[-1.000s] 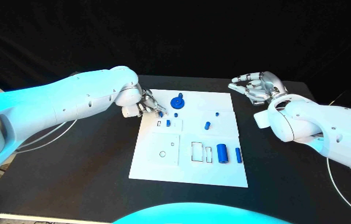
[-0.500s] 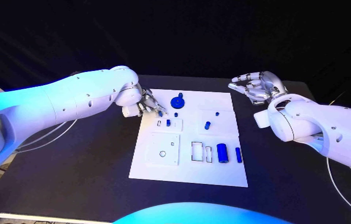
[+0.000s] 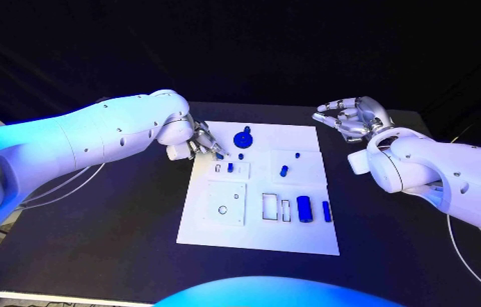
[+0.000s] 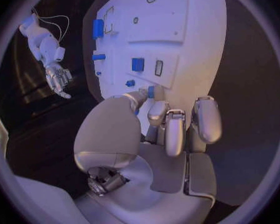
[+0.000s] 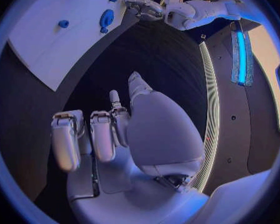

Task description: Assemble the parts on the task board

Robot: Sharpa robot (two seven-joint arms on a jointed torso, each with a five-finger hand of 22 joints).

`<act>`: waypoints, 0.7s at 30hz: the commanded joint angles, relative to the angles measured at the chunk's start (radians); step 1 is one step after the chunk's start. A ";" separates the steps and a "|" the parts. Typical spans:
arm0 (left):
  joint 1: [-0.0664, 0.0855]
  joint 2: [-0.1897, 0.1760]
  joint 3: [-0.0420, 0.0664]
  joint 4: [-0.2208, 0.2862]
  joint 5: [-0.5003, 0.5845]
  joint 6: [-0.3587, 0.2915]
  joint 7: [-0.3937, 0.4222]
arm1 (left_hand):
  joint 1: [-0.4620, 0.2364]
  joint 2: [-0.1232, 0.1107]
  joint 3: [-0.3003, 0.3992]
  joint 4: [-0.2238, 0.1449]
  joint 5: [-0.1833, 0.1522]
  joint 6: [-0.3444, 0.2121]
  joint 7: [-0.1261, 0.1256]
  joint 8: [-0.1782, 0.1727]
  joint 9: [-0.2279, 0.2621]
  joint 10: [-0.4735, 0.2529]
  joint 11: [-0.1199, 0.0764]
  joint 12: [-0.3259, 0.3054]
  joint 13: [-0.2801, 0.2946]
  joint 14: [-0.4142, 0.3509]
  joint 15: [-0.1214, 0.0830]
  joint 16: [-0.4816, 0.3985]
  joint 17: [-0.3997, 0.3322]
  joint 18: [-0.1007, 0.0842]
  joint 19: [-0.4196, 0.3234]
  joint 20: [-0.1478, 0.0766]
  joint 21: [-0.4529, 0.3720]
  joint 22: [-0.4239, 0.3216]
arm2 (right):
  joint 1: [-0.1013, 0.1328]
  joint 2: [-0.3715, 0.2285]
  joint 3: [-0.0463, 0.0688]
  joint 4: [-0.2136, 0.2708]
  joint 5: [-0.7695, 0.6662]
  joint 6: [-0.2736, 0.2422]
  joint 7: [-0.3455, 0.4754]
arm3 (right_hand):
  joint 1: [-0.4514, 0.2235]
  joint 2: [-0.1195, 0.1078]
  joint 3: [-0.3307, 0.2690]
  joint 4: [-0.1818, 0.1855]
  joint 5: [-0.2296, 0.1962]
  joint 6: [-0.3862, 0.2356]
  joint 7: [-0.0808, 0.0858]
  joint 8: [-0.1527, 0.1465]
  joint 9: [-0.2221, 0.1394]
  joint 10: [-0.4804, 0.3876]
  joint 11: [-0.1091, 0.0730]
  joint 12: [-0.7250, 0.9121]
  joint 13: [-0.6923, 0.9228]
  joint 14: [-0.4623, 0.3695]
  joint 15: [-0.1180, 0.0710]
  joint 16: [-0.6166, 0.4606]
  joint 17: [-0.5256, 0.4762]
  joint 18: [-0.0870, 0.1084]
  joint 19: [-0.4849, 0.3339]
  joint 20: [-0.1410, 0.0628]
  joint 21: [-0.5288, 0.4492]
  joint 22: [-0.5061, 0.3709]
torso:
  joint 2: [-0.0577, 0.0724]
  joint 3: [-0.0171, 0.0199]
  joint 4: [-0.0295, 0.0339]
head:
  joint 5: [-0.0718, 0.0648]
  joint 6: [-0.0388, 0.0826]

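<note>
While most blue parts [image 3: 304,210] lie loose on the task board [image 3: 301,237], assembly looks barely begun; the left hand [image 3: 206,144] pinches a small part [image 3: 219,155] at the board's far-left corner, and the right hand [image 3: 347,119] hovers empty, fingers loosely curled, beyond its far-right corner.

Black table [image 3: 120,230] spans head view, matte surface. Black curtain [image 3: 240,36] hangs behind table's far edge, folds faintly visible. White cables [image 3: 62,182] trail over table's left edge. Another thin cable [image 3: 456,251] runs down past table's right edge. Bright blue-lit strip [image 5: 241,50] beyond table in right wrist view.
</note>
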 commanded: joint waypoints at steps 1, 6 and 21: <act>0.000 0.000 0.001 0.003 -0.001 0.011 0.003 | -0.013 -0.019 0.011 0.007 -0.008 0.006 -0.002 -0.001 0.003 -0.006 0.003 -0.005 0.002 0.077 0.001 -0.005 0.171 -0.002 -0.005 0.000 -0.006 0.037 | 0.000 0.001 0.000 0.000 -0.009 0.007 0.008 | 0.003 -0.002 -0.006 0.001 0.002 -0.006 -0.001 0.006 0.002 0.001 -0.002 -0.002 0.137 0.078 -0.005 -0.005 0.157 0.003 0.086 -0.002 -0.003 0.247 | 0.000 -0.0004 0.0002 | 0.000 0.000; 0.000 0.000 0.001 0.003 -0.002 0.014 0.003 | -0.064 -0.043 0.012 0.037 -0.011 0.009 0.002 -0.002 0.007 -0.005 0.008 -0.004 0.006 0.076 0.005 -0.006 0.169 -0.002 -0.007 0.002 -0.009 0.035 | 0.000 0.001 0.000 0.001 -0.009 0.007 0.008 | 0.003 -0.002 -0.006 0.001 0.002 -0.006 -0.001 0.006 0.002 0.001 -0.002 -0.002 0.137 0.078 -0.005 -0.005 0.157 0.003 0.086 -0.002 -0.003 0.247 | 0.000 0.0000 0.0001 | 0.001 0.000; 0.000 0.001 0.001 0.004 -0.003 0.010 0.003 | -0.041 -0.038 0.049 -0.001 -0.005 0.005 -0.004 -0.004 0.017 -0.005 0.002 -0.006 0.013 0.077 0.001 -0.007 0.170 -0.001 -0.007 0.003 -0.010 0.036 | 0.000 0.000 0.000 0.001 -0.009 0.006 0.008 | 0.003 -0.001 -0.008 0.002 0.002 -0.007 -0.002 0.009 0.002 0.002 -0.003 -0.002 0.137 0.078 -0.005 -0.006 0.157 0.003 0.086 -0.002 -0.003 0.247 | 0.001 0.0003 0.0000 | 0.000 -0.001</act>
